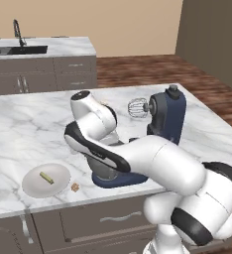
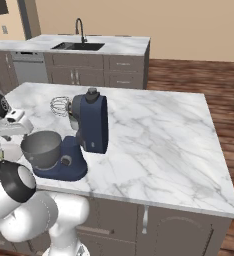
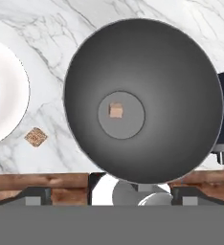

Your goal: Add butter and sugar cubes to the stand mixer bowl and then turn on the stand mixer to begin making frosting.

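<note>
No brand, label or writing can be read on anything in the three views.

In the left base view the white arm covers most of the mixer bowl (image 1: 104, 172), leaving a sliver of grey at lower centre, and hides the front of the navy mixer (image 1: 166, 119); its raised head and wire whisk (image 1: 136, 107) show at centre right. In the right base view the bowl (image 2: 41, 148) sits open on the mixer's base at left of centre, with the round knob (image 2: 66, 160) just to its right, while the arm is cut off by the left edge.

The gripper's fingertips cannot be made out in the hand view; they are lost at the bottom edge, so whether the jaws are spread or closed cannot be told, and nothing can be seen held.

That view looks straight down into the bowl (image 3: 143, 98). One sugar cube (image 3: 116, 110) lies on its flat bottom at centre frame. The other cube (image 3: 36, 137) rests on the marble counter (image 3: 56, 43) at lower left, between the bowl and the white plate (image 3: 4, 95), which is cut off by the left edge. In the left base view the butter (image 1: 46, 177) lies on that plate (image 1: 33, 186) at lower left, the loose cube (image 1: 75, 187) just off its right rim
</note>
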Available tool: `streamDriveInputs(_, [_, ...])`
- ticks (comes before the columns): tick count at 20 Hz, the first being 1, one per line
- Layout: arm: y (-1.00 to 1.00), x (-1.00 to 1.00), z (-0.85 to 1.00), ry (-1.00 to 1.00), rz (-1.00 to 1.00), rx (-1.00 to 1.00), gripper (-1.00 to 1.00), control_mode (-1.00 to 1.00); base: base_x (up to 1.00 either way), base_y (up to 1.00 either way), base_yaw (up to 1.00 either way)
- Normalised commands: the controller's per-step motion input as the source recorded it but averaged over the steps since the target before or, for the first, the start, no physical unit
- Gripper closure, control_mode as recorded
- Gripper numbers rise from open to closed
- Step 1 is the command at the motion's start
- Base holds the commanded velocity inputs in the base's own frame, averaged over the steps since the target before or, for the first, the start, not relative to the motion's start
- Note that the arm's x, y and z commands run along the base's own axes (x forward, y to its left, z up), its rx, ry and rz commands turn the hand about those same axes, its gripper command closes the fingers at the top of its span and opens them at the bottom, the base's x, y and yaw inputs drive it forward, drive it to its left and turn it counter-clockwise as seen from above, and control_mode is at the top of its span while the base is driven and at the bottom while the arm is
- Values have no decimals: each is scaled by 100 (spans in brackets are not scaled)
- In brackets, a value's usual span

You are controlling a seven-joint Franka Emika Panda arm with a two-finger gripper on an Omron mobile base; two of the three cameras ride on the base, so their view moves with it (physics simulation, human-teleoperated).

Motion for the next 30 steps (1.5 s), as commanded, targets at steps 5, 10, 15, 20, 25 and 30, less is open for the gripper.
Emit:
streamDriveInputs(5, [30,-85,4,4,0,8,-100,-100,0,0,0])
streamDriveInputs(10, [9,-33,0,3,-8,11,-100,-100,0,0,0])
streamDriveInputs(15, [-1,3,-53,0,-4,8,-100,-100,0,0,0])
streamDriveInputs(20, [18,-2,-50,-6,17,0,-100,-100,0,0,0])
streamDriveInputs(25, [33,4,-15,2,34,0,-100,-100,0,0,0])
streamDriveInputs(30, [25,9,-33,2,28,-1,-100,-100,0,0,0])
